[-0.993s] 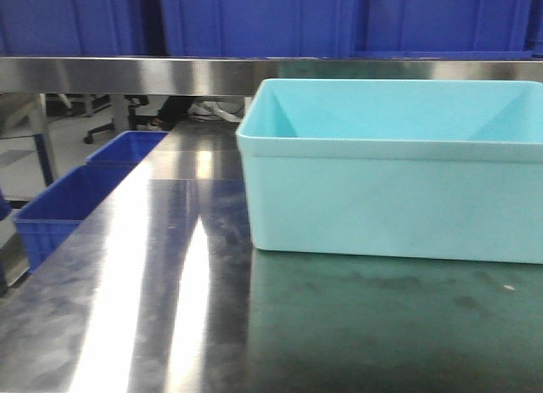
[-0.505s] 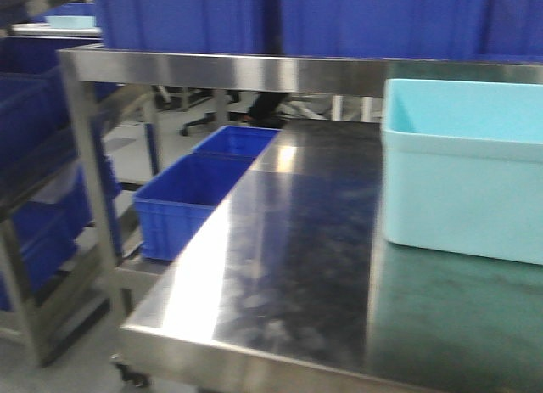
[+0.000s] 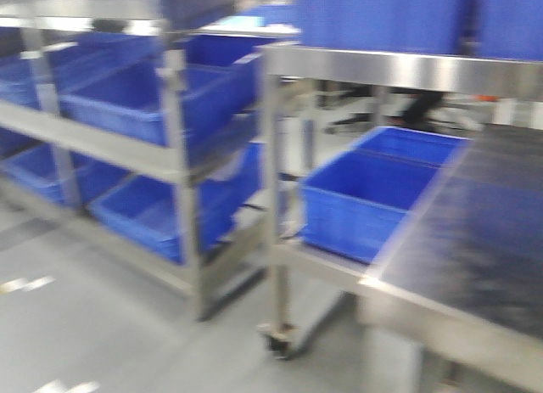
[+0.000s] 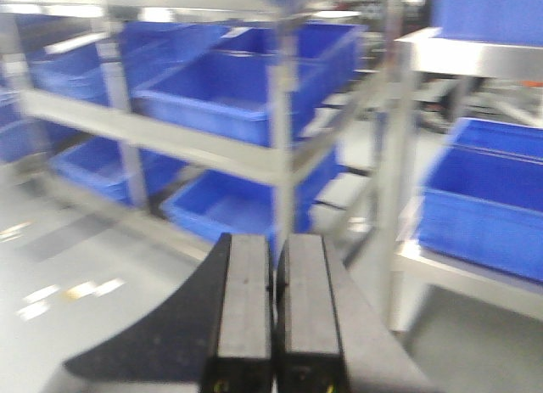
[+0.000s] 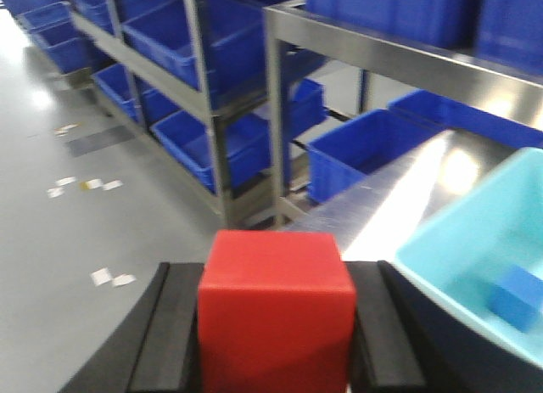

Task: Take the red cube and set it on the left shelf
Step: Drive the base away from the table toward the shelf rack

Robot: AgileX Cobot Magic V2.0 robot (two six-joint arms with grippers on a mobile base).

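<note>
The red cube (image 5: 276,312) sits clamped between the two black fingers of my right gripper (image 5: 276,274), which is shut on it and holds it in the air beside the steel table. The left shelf, a steel rack (image 3: 110,145) bearing large blue crates (image 3: 144,100), stands at the left of the front view. It also shows in the left wrist view (image 4: 195,143) and the right wrist view (image 5: 161,81). My left gripper (image 4: 273,244) is shut and empty, pointing towards the rack. Neither gripper shows in the front view, which is blurred.
The steel tabletop (image 3: 484,240) with its upper rail (image 3: 399,69) is at the right. A blue crate (image 3: 365,198) sits beside it. A pale turquoise tub (image 5: 475,257) holding a small blue block (image 5: 515,298) stands on the table. Grey floor (image 3: 93,325) lies before the rack.
The front view has swung left: the turquoise tub has left the frame, the table has slid to the right edge, and the left rack with its crates has come into view.
</note>
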